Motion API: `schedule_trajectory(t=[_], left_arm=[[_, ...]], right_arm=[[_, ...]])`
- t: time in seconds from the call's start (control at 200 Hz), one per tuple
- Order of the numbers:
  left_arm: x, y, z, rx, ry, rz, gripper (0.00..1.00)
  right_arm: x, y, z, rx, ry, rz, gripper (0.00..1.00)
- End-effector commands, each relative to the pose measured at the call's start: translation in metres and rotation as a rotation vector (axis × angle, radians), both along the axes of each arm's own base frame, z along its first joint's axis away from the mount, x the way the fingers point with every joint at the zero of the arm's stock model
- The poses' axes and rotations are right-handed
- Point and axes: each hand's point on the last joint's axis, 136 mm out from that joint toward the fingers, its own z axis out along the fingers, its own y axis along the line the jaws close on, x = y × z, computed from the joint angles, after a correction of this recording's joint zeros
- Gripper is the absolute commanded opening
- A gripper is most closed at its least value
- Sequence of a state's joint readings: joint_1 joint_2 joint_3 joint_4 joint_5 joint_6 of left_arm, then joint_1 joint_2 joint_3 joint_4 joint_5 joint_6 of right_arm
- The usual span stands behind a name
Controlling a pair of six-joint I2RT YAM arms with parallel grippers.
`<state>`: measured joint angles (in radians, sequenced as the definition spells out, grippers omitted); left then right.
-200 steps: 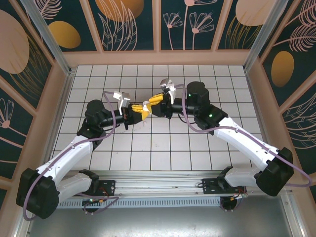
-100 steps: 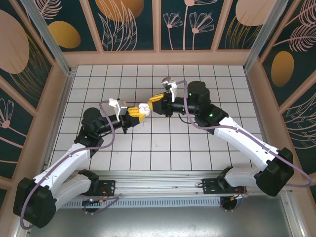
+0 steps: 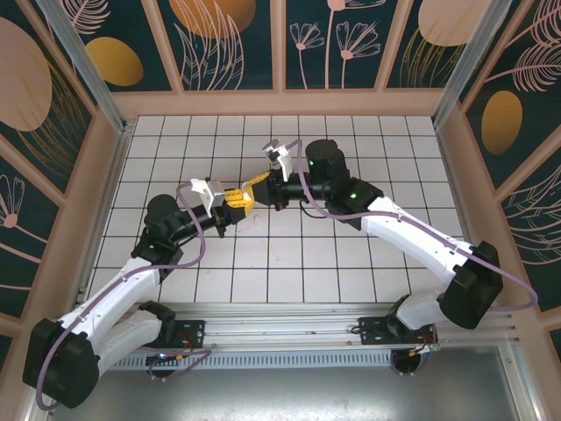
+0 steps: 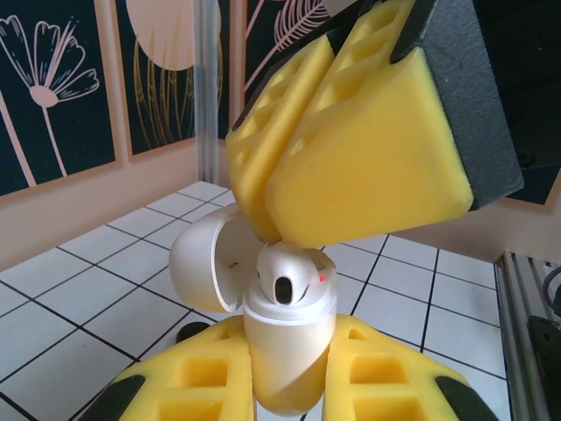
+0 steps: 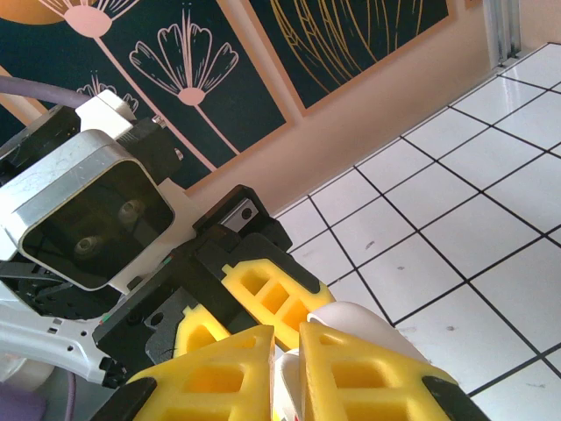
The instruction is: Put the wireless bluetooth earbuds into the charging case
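Top external view: on the left, the left gripper (image 3: pixel 233 202) was raised above the tiled table (image 3: pixel 289 263), near the middle of the floor. Its yellow foam fingers were pressed onto the charging case (image 4: pixel 285 351).

In the left wrist view, the white case stood upright between those pads. Its round lid (image 4: pixel 206 263) was hinged open to the left. A white earbud (image 4: pixel 289 279) sat at the mouth of the case, its head showing and a small red light beside it. How deep the stem had gone could not be told.

Directly above the case, the right gripper (image 4: pixel 276 210) reached in from the right. Its fingers were drawn almost together over the top of the earbud. In the right wrist view a sliver of white showed between them, so it appeared to be pinching the earbud.

Risks, as a judgement:
- If the earbud was tilted against its well, pushing down could twist the case in the soft foam pads instead of seating the earbud.
- If the right fingers let go before the earbud was seated, it could tip out and fall to the tiles.
- A sideways drift by the right fingers could knock the lid shut or lever the case loose.
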<state>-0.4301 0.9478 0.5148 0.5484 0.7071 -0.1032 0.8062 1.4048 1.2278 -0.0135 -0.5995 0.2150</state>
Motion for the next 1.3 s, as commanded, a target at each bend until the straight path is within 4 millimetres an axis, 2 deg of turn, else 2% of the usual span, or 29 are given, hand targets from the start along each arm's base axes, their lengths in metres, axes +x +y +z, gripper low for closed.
schedule_trajectory(t=[0.0,0.145,0.215,0.4,0.561,0.676,0.781,1.006,1.086,1.191,1.291], left_arm=[[-0.008,0.001,0.018,-0.013,-0.087,-0.010,0.00],[-0.001,0.005,0.014,-0.021,-0.049,0.043,0.00],[0.002,0.007,0.013,-0.031,-0.031,0.060,0.00],[0.008,0.012,0.008,-0.050,0.018,0.109,0.00],[0.009,0.017,0.005,-0.058,0.032,0.143,0.00],[0.007,0.017,0.006,-0.061,0.029,0.137,0.00],[0.007,0.017,0.008,-0.061,0.030,0.134,0.00],[0.007,0.021,0.008,-0.021,0.032,0.167,0.00],[0.006,0.023,0.005,0.011,0.032,0.173,0.00],[0.003,0.026,0.004,0.033,0.029,0.184,0.00],[0.000,0.030,0.005,0.036,0.016,0.200,0.00]], right_arm=[[-0.002,0.004,0.001,-0.013,-0.003,0.018,0.16],[0.000,-0.002,0.016,0.021,-0.013,-0.012,0.22],[0.009,-0.009,0.023,0.038,-0.011,-0.070,0.28],[0.046,-0.050,0.032,0.114,0.056,-0.309,0.29],[0.067,-0.081,0.023,0.155,0.141,-0.445,0.31],[0.086,-0.089,-0.011,0.086,0.239,-0.538,0.32],[0.098,-0.085,-0.058,0.005,0.379,-0.569,0.33],[0.105,-0.052,-0.171,-0.142,0.716,-0.506,0.32],[0.106,-0.039,-0.206,-0.216,0.793,-0.488,0.32],[0.108,-0.021,-0.235,-0.299,0.830,-0.475,0.32],[0.110,-0.008,-0.253,-0.357,0.849,-0.470,0.32]])
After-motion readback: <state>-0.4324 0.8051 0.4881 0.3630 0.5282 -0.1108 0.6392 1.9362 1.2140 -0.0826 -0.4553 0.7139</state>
